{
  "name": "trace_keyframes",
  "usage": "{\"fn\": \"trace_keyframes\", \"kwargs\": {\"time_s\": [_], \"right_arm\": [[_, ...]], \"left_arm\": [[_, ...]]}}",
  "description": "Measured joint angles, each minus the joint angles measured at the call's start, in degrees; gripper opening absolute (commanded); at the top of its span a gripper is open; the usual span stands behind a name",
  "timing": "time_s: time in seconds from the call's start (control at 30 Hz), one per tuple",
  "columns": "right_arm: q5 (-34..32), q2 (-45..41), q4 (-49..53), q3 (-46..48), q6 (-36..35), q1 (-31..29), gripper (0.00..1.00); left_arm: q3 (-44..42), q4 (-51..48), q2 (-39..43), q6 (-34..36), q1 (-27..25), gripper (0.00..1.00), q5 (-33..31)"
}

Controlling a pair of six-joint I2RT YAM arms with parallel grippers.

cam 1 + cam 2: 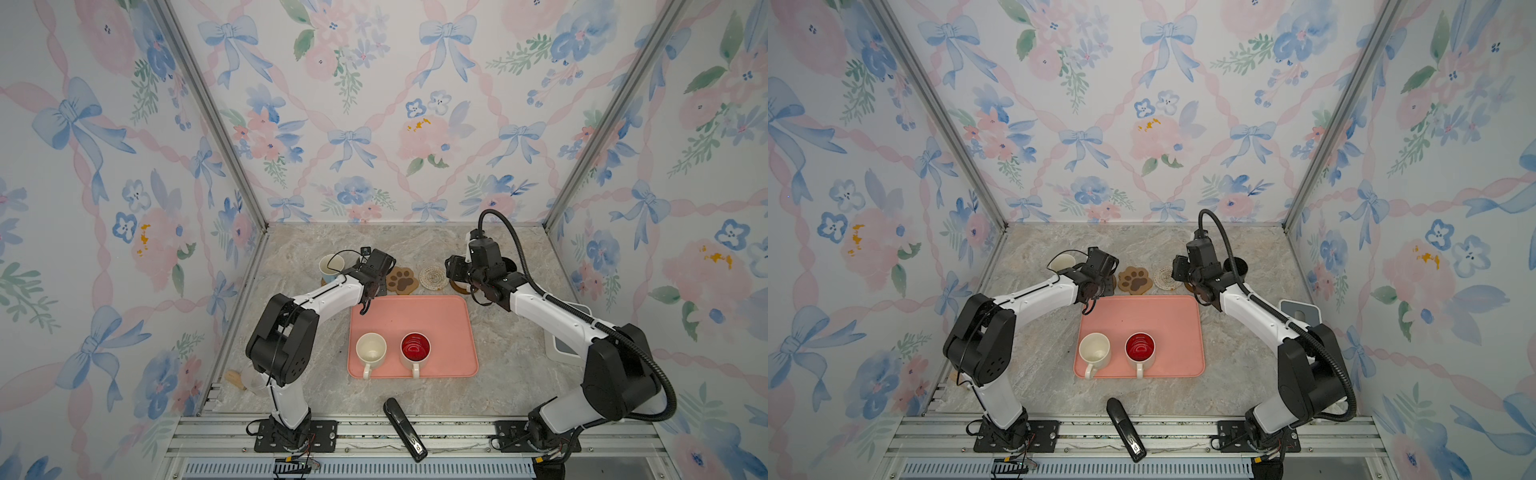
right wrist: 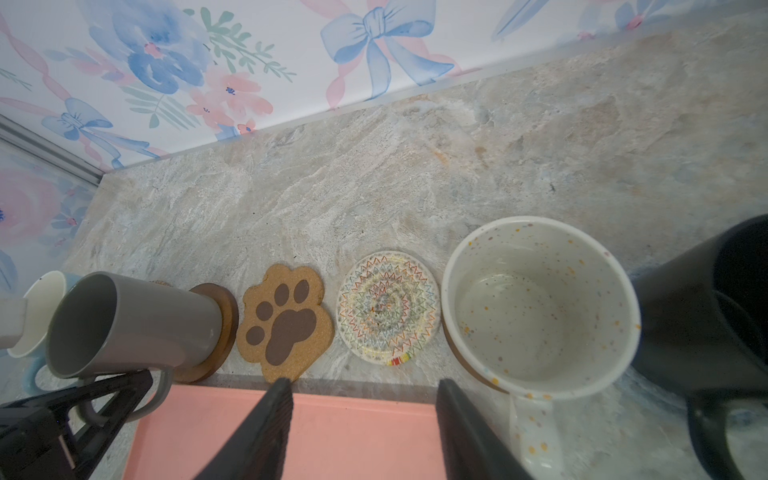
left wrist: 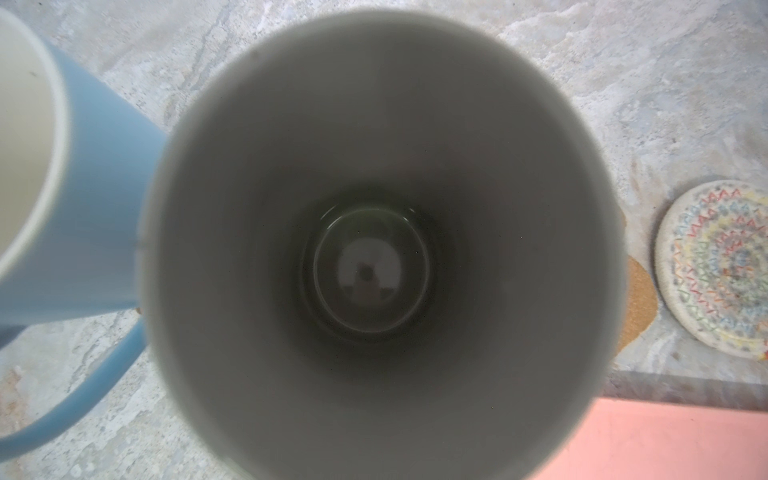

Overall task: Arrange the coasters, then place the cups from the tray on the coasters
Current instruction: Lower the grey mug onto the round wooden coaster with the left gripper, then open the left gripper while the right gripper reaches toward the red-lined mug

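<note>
The left arm is seen in both top views bent at a raised elbow, with its white forearm stretched from the near left toward the far row of coasters and its wrist turned downward. The left end effector (image 2: 120, 390) is clenched on the handle of the grey mug (image 2: 137, 320), which stands upright on a brown round coaster (image 2: 224, 316). The left wrist view is filled by the inside of this mug, looked into from straight above. The light blue mug (image 1: 331, 266) is set just beside it, toward the left wall.

The right arm is folded the mirror way, its forearm reaching from the near right toward the far middle. The right end effector (image 2: 365, 386) is released: its two black fingers are held apart with nothing between them, above the far edge of the tray (image 1: 411, 316). Beyond them the paw-print coaster (image 2: 286, 320) and the woven round coaster (image 2: 388, 307) lie bare on the worktop (image 2: 540, 124). The speckled mug (image 2: 540, 307) is placed next in the row, with the black mug (image 2: 685, 311) beside it.

On the tray's near half the cream mug (image 1: 371, 351) and the white mug with red inside (image 1: 415, 349) are found side by side.
</note>
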State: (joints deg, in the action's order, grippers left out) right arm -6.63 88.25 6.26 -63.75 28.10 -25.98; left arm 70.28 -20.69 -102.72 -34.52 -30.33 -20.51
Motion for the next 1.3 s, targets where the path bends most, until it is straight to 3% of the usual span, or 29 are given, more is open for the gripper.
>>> {"fn": "trace_keyframes", "kwargs": {"time_s": [0.6,0.93,1.3], "right_arm": [[0.0,0.0,0.0,0.0,0.0,0.0,0.58],[-0.7,0.0,0.6,-0.1,0.0,-0.7,0.59],[-6.8,-3.0,9.4,-4.9,-3.0,-9.7,0.62]], "left_arm": [[-0.4,2.5,1.0,-0.2,0.0,0.35,-0.7],[-2.3,2.9,5.5,-0.2,0.0,0.38,-0.7],[-3.1,3.0,12.7,0.3,-1.3,0.41,-0.7]]}}
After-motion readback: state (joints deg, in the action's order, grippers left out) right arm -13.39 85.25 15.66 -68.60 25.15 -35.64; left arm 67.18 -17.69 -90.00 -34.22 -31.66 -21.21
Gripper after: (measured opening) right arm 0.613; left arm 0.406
